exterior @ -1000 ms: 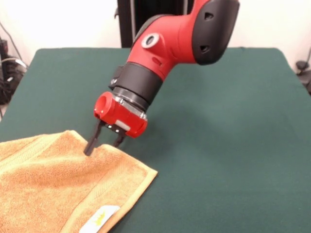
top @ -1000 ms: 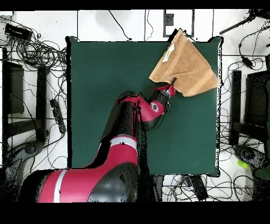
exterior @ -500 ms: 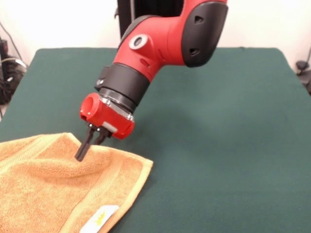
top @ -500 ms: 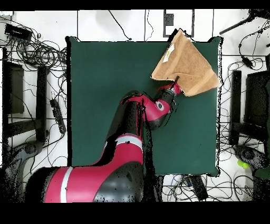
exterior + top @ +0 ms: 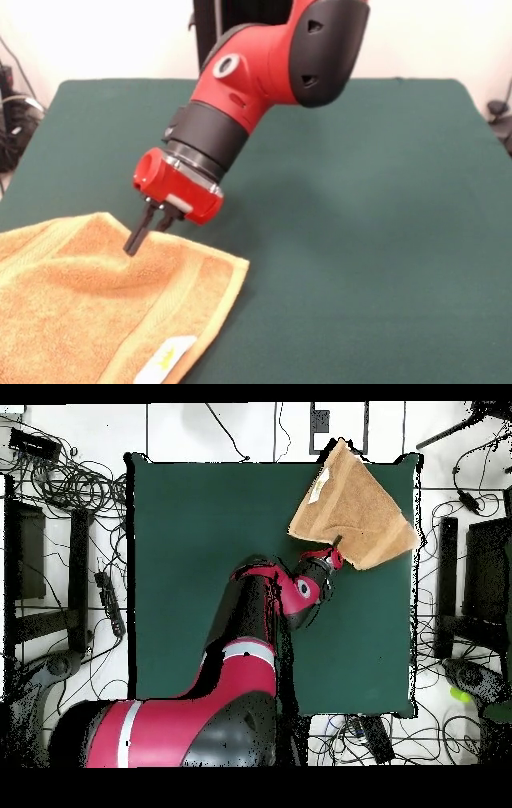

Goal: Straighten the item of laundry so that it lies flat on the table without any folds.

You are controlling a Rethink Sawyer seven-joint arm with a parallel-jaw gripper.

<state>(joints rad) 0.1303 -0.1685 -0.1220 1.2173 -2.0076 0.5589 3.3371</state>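
1. Your end effector sits at the far edge of the terry towel, its two dark fingers drawn close together and pinched on a raised ridge of cloth there; in the overhead view the end effector meets the towel's edge nearest the arm
2. You can see the red wrist housing just above the fingers, then the black collar and the red and black arm slanting up out of the top of the front view
3. Your towel is orange-tan with a woven border band and a paler hem; it bulges and creases around the grip point, so it is not flat
4. You can see its white label with a yellow mark near the bottom edge of the front view, on the hem side
5. From above, the towel lies at a corner of the dark green counter, turned at an angle, with one tip reaching past the counter's edge
6. Cables and dark equipment surround the counter on the pale floor
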